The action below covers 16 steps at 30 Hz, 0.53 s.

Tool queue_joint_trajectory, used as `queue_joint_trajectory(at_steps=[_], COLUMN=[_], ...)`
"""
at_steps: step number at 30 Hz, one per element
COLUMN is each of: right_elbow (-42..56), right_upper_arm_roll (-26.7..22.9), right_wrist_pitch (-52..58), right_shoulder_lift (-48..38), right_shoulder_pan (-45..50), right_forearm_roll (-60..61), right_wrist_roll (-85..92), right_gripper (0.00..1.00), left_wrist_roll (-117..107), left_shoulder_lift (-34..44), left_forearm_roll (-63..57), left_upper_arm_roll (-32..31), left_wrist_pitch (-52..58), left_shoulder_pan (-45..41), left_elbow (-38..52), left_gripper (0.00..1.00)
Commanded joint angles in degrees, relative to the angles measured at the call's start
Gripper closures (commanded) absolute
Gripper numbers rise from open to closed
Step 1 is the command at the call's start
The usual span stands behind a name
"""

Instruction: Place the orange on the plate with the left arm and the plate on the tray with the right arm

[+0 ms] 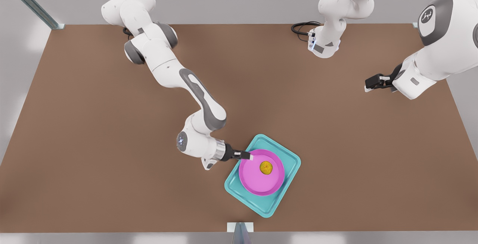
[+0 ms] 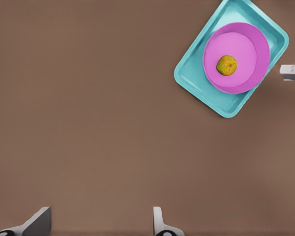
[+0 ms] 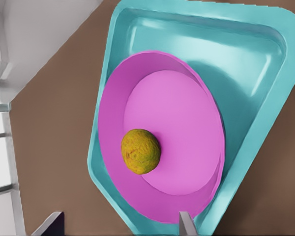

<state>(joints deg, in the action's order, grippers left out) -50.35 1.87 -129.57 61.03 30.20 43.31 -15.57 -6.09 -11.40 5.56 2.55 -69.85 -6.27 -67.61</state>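
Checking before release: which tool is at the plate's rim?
The right tool, open at the plate rim; the left tool waits open, far off above the table.

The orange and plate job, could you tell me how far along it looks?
Both placements look done: the orange sits on the plate, and the plate lies in the tray. The right gripper, open, is at the plate's rim. The left gripper, open, waits far off. Only backing away remains.

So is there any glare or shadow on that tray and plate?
Right wrist view: pale sheen on the tray, darker band of shade beside the plate. Left wrist view: flat, even light on the orange, no glare.
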Motion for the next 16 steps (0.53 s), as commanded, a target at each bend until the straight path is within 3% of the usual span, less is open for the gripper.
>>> queue_joint_trajectory(at_steps=[1, 2, 4, 6, 8, 16], right_elbow=[-3.69, -13.62, -16.08, -25.67, -33.14, -36.22], right_upper_arm_roll=[-0.46, -1.26, -1.87, -1.78, -1.78, -2.05], right_wrist_pitch=[13.02, 25.41, 39.31, 41.07, 41.24, 47.48], right_shoulder_lift=[-5.82, -13.82, -24.27, -43.97, -56.01, -56.63], right_shoulder_pan=[-0.93, -3.91, -12.35, -12.88, -17.10, -18.51], right_forearm_roll=[-17.80, -30.73, -46.03, -52.80, -53.07, -52.63], right_wrist_roll=[0.36, 10.81, 18.47, 21.55, 23.57, 23.57], right_gripper=[0.00, 0.00, 0.00, 0.00, 0.00, 0.00], left_wrist_roll=[0.02, 0.02, 0.02, 0.02, 0.02, 0.11], left_shoulder_lift=[0.07, 0.07, 0.07, 0.15, 0.24, -0.02], left_forearm_roll=[-0.03, -0.03, -0.03, -2.22, -2.22, -2.31], left_upper_arm_roll=[0.00, 0.00, 0.00, -0.26, -0.26, -0.35], left_wrist_pitch=[0.06, 0.06, 0.15, 0.15, 0.15, 0.68], left_shoulder_pan=[0.03, -0.06, -0.06, -0.06, -0.14, -0.06], left_elbow=[0.02, 0.02, 0.02, 0.02, 0.02, -0.06], left_gripper=[0.00, 0.00, 0.00, 0.00, 0.00, 0.00])
